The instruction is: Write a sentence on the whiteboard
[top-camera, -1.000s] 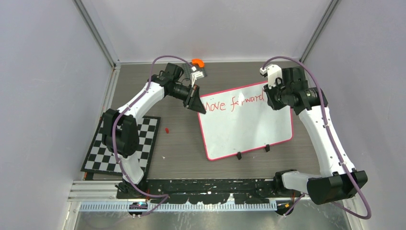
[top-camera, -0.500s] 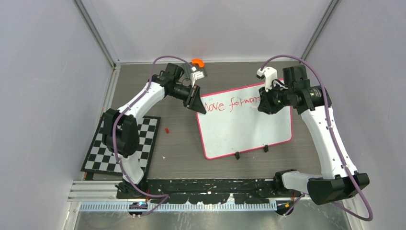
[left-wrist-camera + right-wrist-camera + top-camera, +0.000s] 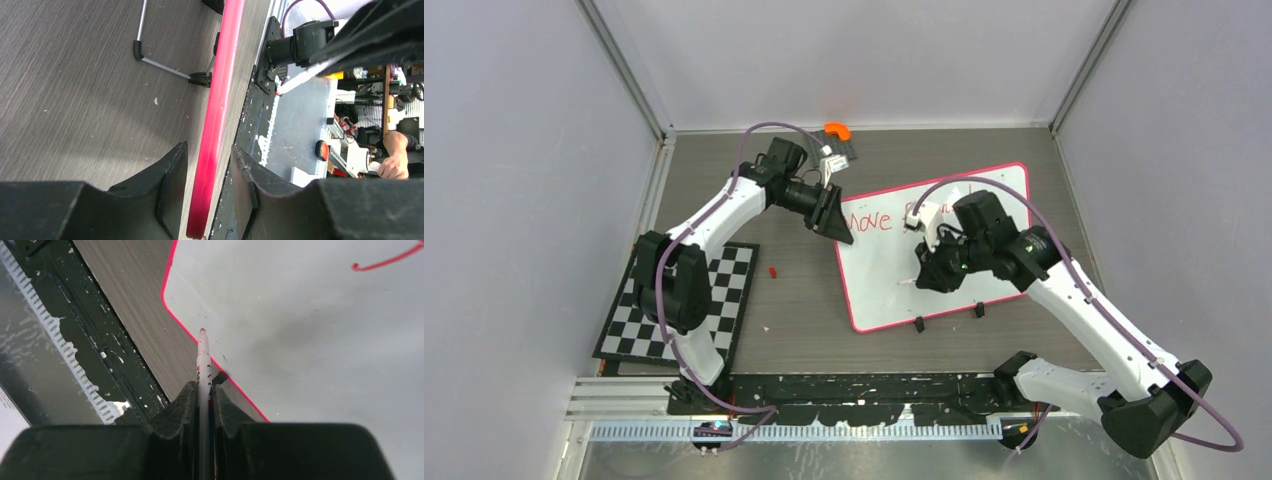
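The whiteboard (image 3: 874, 288) stands propped up at centre right, pink-rimmed. Of the sentence (image 3: 870, 221) only a red "Move" and part of "forward" show near the top left corner; my right arm covers the rest. My left gripper (image 3: 843, 233) sits at that corner. In the left wrist view its fingers (image 3: 172, 185) stand open astride the pink rim (image 3: 216, 125), with a gap on each side. My right gripper (image 3: 927, 272) hovers over the board's middle-left, shut on a white marker (image 3: 202, 357). The marker's red tip points toward the board's left edge. A red stroke (image 3: 385, 261) shows at the top right.
A checkerboard mat (image 3: 679, 300) lies at the left near my left arm's base. A small red piece (image 3: 772, 271) rests on the table between mat and board. An orange part (image 3: 837, 131) and a grey plate (image 3: 848, 150) sit at the back. Two black clips (image 3: 921, 324) line the board's near edge.
My right arm swung from the board's far right corner down to its middle-left, carrying the marker. My left gripper's jaws parted off the rim.
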